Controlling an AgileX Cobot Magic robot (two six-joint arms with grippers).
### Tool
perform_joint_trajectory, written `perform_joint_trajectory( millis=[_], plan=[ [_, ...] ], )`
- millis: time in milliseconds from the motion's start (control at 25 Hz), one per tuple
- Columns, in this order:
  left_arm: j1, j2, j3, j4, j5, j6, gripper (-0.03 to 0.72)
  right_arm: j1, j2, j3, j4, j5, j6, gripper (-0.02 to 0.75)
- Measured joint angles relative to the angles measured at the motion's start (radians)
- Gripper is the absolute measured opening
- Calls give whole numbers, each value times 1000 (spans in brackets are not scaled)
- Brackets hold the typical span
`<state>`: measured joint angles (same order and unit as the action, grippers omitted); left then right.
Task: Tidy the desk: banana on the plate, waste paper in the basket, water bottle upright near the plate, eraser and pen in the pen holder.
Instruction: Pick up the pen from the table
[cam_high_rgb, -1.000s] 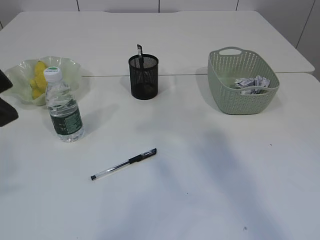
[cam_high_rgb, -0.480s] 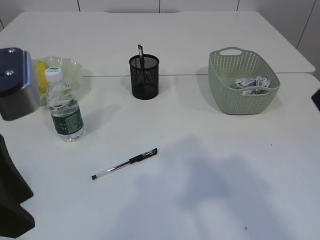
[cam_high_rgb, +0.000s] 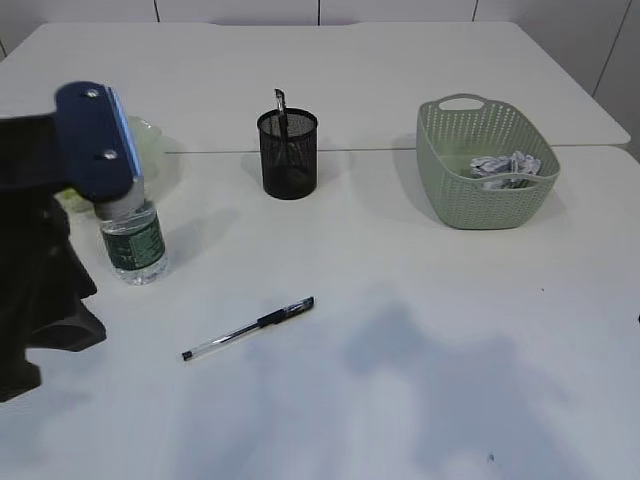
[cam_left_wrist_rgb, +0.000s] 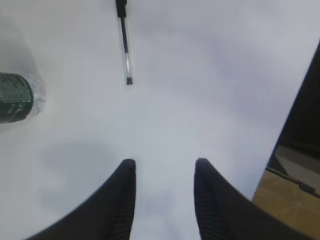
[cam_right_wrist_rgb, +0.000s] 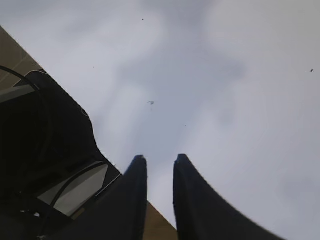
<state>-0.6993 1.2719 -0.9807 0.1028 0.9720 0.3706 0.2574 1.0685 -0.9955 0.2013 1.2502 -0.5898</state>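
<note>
Exterior view: white desk (cam_high_rgb: 400, 380) with a seam; sage-green woven basket (cam_high_rgb: 470, 190) at right holds crumpled waste paper (cam_high_rgb: 503, 166). Black mesh pen holder (cam_high_rgb: 288, 155) mid-desk, green-labelled water bottle (cam_high_rgb: 133, 245) upright at left (arm hides its cap). Clear pen (cam_high_rgb: 247, 328) lies loose. Left gripper (cam_left_wrist_rgb: 165, 172) gapes empty; right gripper (cam_right_wrist_rgb: 160, 167) narrow, empty.

We see our left arm (cam_high_rgb: 50, 230) at the left edge of the exterior view, a dark bulk with a blue plate on its upper part. Its wrist camera looks down past the left gripper (cam_left_wrist_rgb: 165, 167), whose two black fingers (cam_left_wrist_rgb: 120, 200) stand apart with nothing between them. Our right arm barely shows in the exterior view. In its own wrist view the right gripper (cam_right_wrist_rgb: 160, 162) points downward, fingers (cam_right_wrist_rgb: 192, 200) parted by a narrow gap, holding nothing.
</note>
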Motion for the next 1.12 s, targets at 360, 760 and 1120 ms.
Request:
perform_joint_trajectory(
  millis=[360, 760, 1120],
  plan=[
    [1, 111, 0, 20, -172, 4, 268, 0, 0, 5, -7, -2, -22, 139],
    [1, 137, 0, -26, -247, 6, 267, 0, 19, 6, 14, -5, -22, 139],
    [53, 206, 0, -146, -592, -38, 267, 0, 19, 6, 40, -5, -22, 139]
  ],
)
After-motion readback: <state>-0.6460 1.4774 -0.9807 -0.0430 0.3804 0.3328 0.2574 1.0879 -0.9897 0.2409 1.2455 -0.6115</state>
